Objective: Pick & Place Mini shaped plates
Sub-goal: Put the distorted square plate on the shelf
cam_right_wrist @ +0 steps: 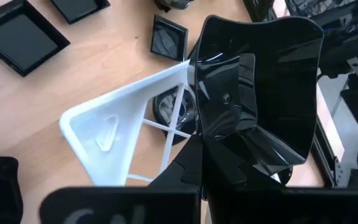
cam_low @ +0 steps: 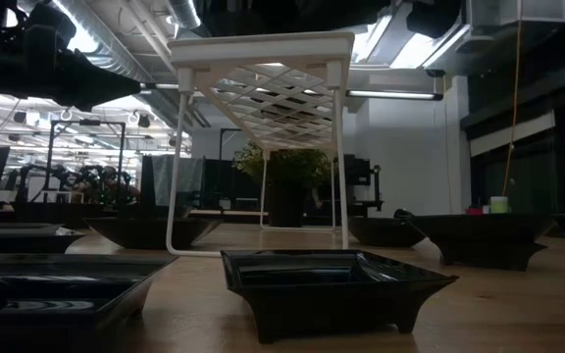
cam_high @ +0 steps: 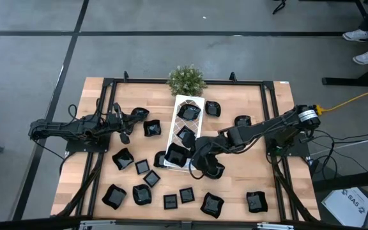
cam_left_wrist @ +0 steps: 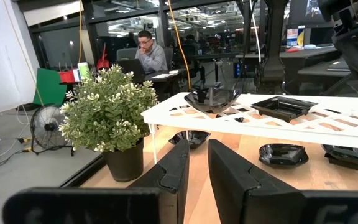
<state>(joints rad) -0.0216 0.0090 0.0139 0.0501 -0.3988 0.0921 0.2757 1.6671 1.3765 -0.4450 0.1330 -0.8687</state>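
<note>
While its two fingers are pinched tight on the rim of a glossy black plate (cam_right_wrist: 253, 93), the right gripper (cam_high: 195, 156) hangs over the near end of the white tray (cam_high: 185, 136), at the corner closest to the table's front. The held plate is a curvy, wavy-edged dish with a shallow bowl, shiny enough to catch the ceiling lights, and it stands tilted up on edge between the fingers, just above the tray's corner. Directly under that corner another small black plate (cam_right_wrist: 166, 106) shows through the diamond lattice, lying on the wooden table (cam_high: 248, 179). Just beyond the held plate, further along the tray top, sit more black plates, one a square dish (cam_high: 185, 135) and, at the far end, a rounder wavy one (cam_high: 188, 112). Around the gripper on the table the rest of the mini plates lie scattered, square ones (cam_high: 186, 195) and scalloped ones (cam_high: 212, 204) in front of it, and two (cam_high: 213, 108) on the far side near the tray's far end. Past that end stands the small green potted plant (cam_high: 186, 78). Well away across the tray, the left gripper (cam_high: 124, 134) waits high over the table beside a plate (cam_high: 151, 128), its fingers a narrow gap apart with nothing between them.
</note>
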